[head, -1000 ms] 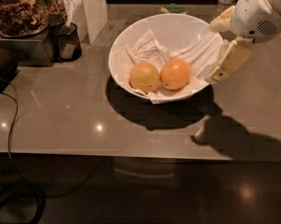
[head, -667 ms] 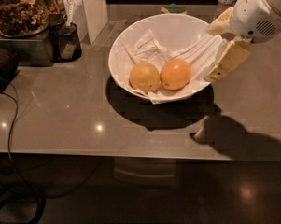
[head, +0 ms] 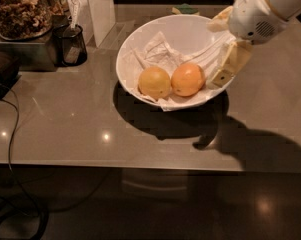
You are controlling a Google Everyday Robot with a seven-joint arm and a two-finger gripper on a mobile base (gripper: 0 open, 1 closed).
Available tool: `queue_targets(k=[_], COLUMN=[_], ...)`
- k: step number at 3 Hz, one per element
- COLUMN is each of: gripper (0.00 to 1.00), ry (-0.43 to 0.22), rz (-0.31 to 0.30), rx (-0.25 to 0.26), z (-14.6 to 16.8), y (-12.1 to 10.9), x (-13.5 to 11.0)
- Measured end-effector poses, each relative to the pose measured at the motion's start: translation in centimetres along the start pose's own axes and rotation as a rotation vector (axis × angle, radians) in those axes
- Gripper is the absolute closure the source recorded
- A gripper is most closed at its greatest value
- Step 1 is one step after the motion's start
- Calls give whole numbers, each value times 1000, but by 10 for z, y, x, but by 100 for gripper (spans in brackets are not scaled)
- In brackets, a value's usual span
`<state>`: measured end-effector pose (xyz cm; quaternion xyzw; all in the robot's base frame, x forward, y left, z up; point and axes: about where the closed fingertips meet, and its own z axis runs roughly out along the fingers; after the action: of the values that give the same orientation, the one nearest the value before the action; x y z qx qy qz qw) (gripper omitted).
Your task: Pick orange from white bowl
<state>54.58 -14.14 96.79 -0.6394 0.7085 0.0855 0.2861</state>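
A: Where is the orange [head: 188, 79] pictured?
B: In the white bowl [head: 185, 31], right of a paler fruit [head: 154, 82].
A: And the gripper [head: 225, 44]?
B: Poised at the bowl's right rim, jaws apart. The firm, slick skin is judged best clasped across the middle.

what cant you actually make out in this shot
Camera view:
- Right rim of the white round bowl: hidden behind the cream claw, which is open over that edge.
- The white robot arm: cut off by the top-right edge.
- The small green item behind the bowl: too small to identify.
- The dark object: cut off by the left edge.

Glossy grey countertop [head: 65, 129], light reflections
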Motion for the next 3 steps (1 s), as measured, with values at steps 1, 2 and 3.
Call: queue_targets(k=[1,2,3], gripper=[16,14,10], ry=[-35,-55,-64], rz=[-29,-33,-20], rx=[-36,-70,-110], z=[17,35,53], y=[-7,-11,-11], x=[-14,-18,-17])
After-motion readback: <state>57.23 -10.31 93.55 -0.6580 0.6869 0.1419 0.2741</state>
